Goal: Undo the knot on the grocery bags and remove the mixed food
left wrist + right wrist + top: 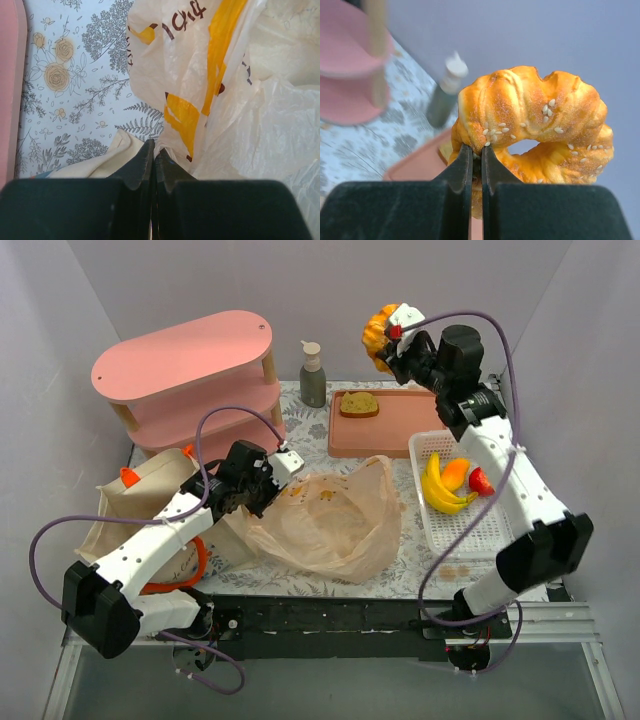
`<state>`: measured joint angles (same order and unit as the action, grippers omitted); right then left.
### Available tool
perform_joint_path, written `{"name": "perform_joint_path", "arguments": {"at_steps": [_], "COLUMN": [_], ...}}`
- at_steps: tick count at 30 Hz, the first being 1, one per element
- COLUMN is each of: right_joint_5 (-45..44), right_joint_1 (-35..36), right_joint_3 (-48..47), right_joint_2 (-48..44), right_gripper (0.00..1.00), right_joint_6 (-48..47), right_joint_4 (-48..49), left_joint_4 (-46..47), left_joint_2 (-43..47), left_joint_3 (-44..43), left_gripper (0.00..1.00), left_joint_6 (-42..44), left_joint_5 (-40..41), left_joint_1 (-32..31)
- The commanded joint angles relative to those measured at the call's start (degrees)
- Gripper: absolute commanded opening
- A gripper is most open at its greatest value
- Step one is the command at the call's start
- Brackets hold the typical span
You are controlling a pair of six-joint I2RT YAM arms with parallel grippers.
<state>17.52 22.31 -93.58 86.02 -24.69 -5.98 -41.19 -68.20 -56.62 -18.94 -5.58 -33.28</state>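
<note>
- Finds the golden pastry (535, 115) clamped in the right gripper (476, 150), fingers pinched on the near side of the ring, raised above the far edge of the pink tray (400, 430).
- Judges the pastry light and soft. Rates the pinch through the ring as sound, though a harder squeeze would likely dent it.
- Notes the bread slice (358, 404) on the far left part of the pink tray, with bare surface nearer for a set-down.
- Finds the left gripper (154, 150) with fingers pressed together at the rim of the tan plastic bag (330, 525), just in front of the pink tray. Cannot tell whether a fold of film is caught.
- Judges the bag thin, limp, slippery and easily torn. Recommends a hold at the rim, not the body. Sees no knot and no food through the film.
- Places the canvas tote (150, 485) well left of the pink tray, partly under the left arm. Judges the cloth sturdier, with the orange handles as the grip point.
- Places the white mesh basket (480, 525) just right of the pink tray, holding bananas (440, 495), an orange wedge (455, 472) and a red apple (481, 480).
- Flags the pump bottle (313, 380) just beyond the tray's far left corner as tall and easily toppled. Notes the pink shelf (190, 360) farther left.
</note>
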Motion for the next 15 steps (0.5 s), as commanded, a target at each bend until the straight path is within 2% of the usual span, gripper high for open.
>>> {"name": "perform_joint_path", "arguments": {"at_steps": [1,7,13,14,15], "right_joint_5": [-5.7,-5.1,-7.1,-7.7,-7.8], "right_joint_1": [-6.5,-11.7,-13.2,-13.2,-13.3], "right_joint_3": [-0.8,-4.7,-9.3,-12.0,-13.1], "right_joint_2": [9.5,23.4,33.5,34.4,34.9], "right_gripper": [0.01,0.01,0.01,0.06,0.40], "right_joint_6": [1.9,0.9,-0.6,0.4,1.5], "right_joint_4": [4.0,0.4,-5.8,-7.4,-8.7], "left_joint_4": [-2.1,-1.9,-2.1,-2.2,-2.1], "left_joint_2": [0.3,-0.8,-2.0,-2.5,-2.4], "left_joint_3": [-1.0,-2.3,-3.4,-4.2,-4.5], "left_gripper": [0.00,0.00,0.00,0.00,0.00], "left_joint_6": [2.9,3.0,2.9,2.7,2.3], "left_joint_5": [-0.7,-0.6,-1.6,-1.8,-2.1], "left_joint_1": [0.8,0.8,1.7,1.9,2.3]}}
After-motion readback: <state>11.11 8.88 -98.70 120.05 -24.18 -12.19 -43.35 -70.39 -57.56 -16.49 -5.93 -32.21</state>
